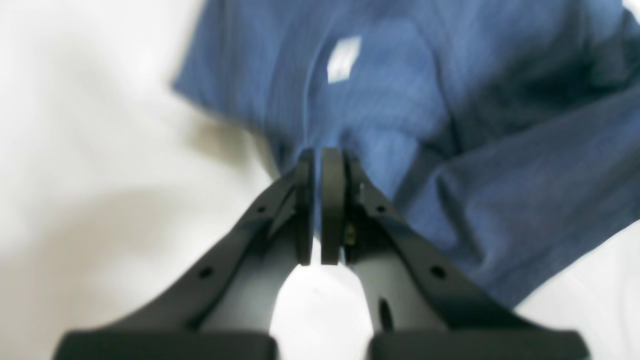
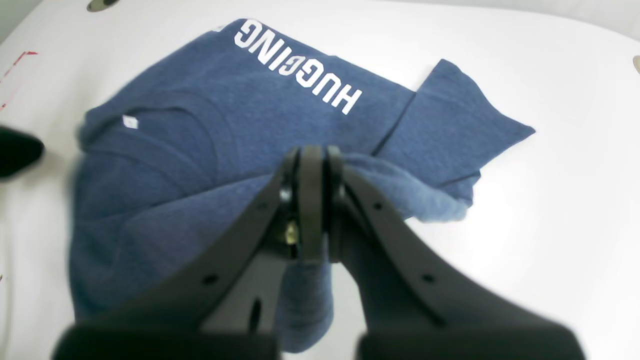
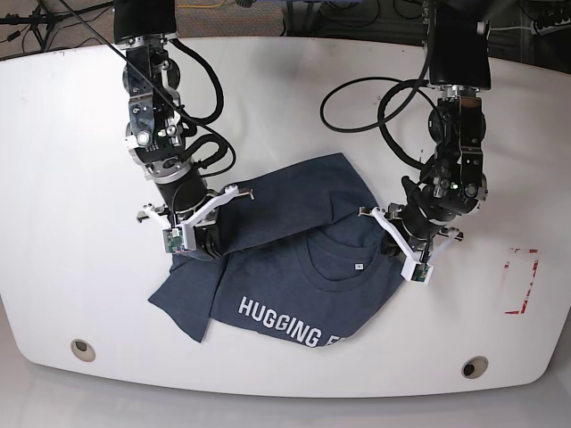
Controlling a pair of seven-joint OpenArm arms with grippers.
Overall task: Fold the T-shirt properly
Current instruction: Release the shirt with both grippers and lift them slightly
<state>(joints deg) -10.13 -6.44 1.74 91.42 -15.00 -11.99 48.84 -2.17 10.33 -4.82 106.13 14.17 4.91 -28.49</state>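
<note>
Navy cotton clamped in the right tool only: right gripper (image 2: 314, 200) pinching T-shirt (image 2: 210, 135) fabric at its tips, left gripper (image 1: 320, 200) shut on nothing. Beyond the jaws, lettering and neck tag (image 1: 344, 59) on white table (image 3: 71, 178). Mid-fold; next, probably opening both grippers.

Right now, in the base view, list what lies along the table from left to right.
Left table hole → right pincer, shut on the T-shirt → white neck tag → left pincer, shut and empty → right table hole → red marking.
</note>
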